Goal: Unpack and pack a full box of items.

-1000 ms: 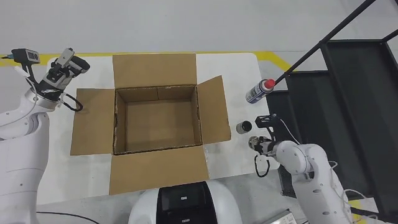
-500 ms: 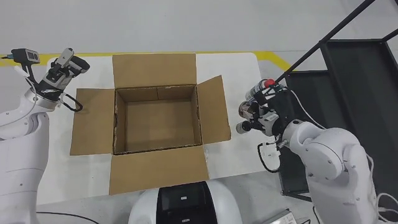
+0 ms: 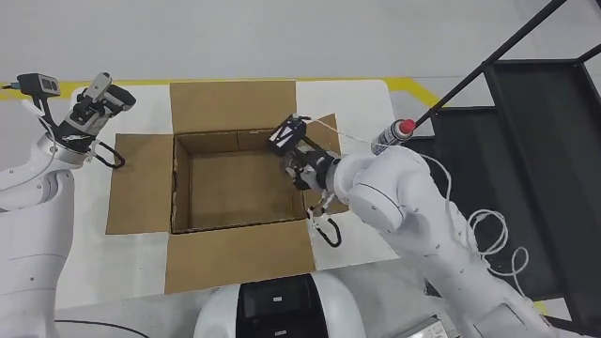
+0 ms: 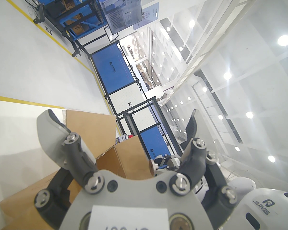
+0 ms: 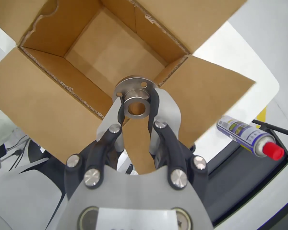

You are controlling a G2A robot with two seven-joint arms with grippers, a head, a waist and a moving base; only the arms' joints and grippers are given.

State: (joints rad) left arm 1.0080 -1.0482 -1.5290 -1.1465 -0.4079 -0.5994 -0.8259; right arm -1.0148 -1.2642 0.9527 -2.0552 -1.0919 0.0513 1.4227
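An open cardboard box (image 3: 235,186) (image 5: 115,48) stands on the white table with its four flaps spread and nothing inside. My right gripper (image 5: 135,102) (image 3: 293,150) hangs over the box's right wall, shut on a round metal flange (image 5: 133,95) with a hollow hub and bolt holes. A spray can (image 3: 392,137) (image 5: 250,138) with a red cap stands at the table's right edge. My left gripper (image 4: 120,130) (image 3: 101,94) is raised off to the left of the box, open, with nothing between its fingers; the box (image 4: 91,130) lies beyond it.
A black metal frame with steps (image 3: 526,150) stands right of the table. A yellow floor line (image 3: 413,86) runs behind the table. Bare white tabletop (image 3: 362,103) shows to the right of the box.
My right arm has swung left from the table's right edge to above the box's right wall, carrying the metal flange off the table. The left arm has not moved.
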